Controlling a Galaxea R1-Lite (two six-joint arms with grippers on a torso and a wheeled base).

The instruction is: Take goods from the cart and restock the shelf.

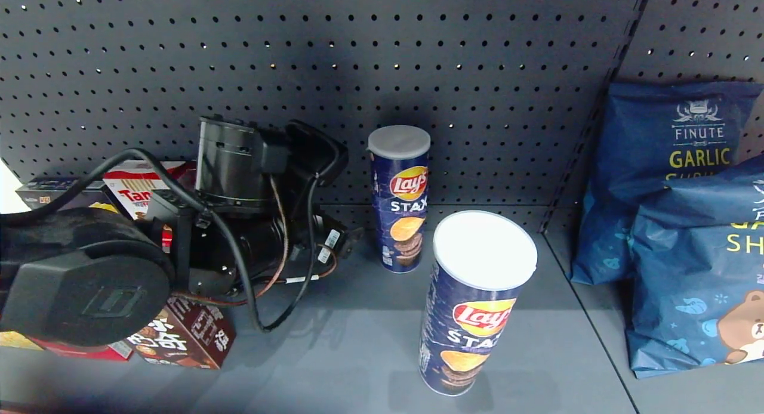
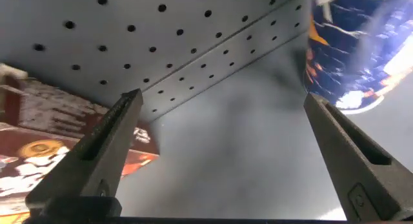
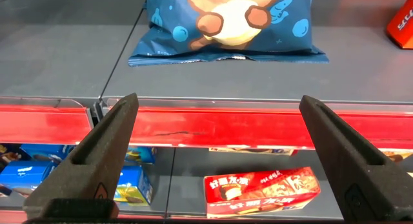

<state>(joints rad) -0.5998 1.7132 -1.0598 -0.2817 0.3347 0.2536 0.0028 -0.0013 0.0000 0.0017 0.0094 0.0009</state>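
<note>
Two dark blue chip cans with pale lids stand upright on the grey shelf (image 1: 334, 354). The back can (image 1: 399, 199) is by the pegboard wall, and the front can (image 1: 474, 300) is nearer the shelf edge, slightly right. My left arm (image 1: 239, 181) lies low over the shelf, left of the back can. In the left wrist view, my left gripper (image 2: 222, 98) is open and holds nothing, with the back can (image 2: 361, 50) just beyond one finger. My right gripper (image 3: 219, 101) is open and holds nothing, in front of a red-edged shelf (image 3: 206, 124) where a blue bear-print bag (image 3: 226, 24) lies.
Snack boxes crowd the shelf's left: a red-and-white wafer box (image 1: 140, 187) and a brown box (image 1: 185, 336). Blue snack bags (image 1: 668, 163) fill the section to the right, past a divider. In the right wrist view, a lower shelf holds a red box (image 3: 261, 188) and blue boxes (image 3: 129, 182).
</note>
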